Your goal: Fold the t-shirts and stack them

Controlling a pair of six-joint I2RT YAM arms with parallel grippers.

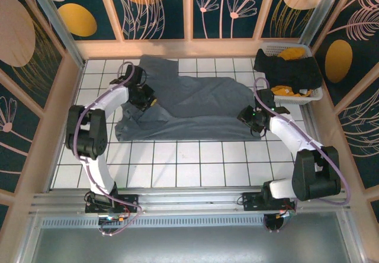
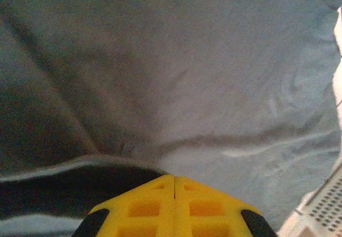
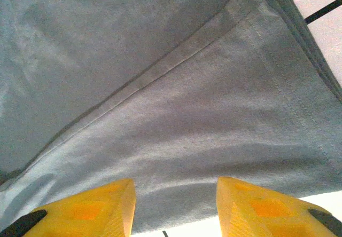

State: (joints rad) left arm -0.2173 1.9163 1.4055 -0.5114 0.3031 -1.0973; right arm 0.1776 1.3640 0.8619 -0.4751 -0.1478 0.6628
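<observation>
The slate blue-grey t-shirt [image 1: 195, 106] lies spread on the white-tiled table [image 1: 177, 162] at the middle. Its long axis runs from 9 o'clock to 3 o'clock, and one flap of it points toward 12 o'clock at the left end. I cannot tell which end holds the collar.

The left gripper [image 2: 173, 179] sits on the shirt's 9 o'clock end with its yellow fingers pressed together at a fold. Whether cloth is caught between them is unclear. The right gripper [image 3: 175, 189] is at the 3 o'clock end, its fingers spread apart over a stitched hem beside the bare tile.

At 2 o'clock, a black t-shirt [image 1: 290, 70] and a mustard-yellow t-shirt [image 1: 292, 53] drape in the white basket [image 1: 314, 95].
</observation>
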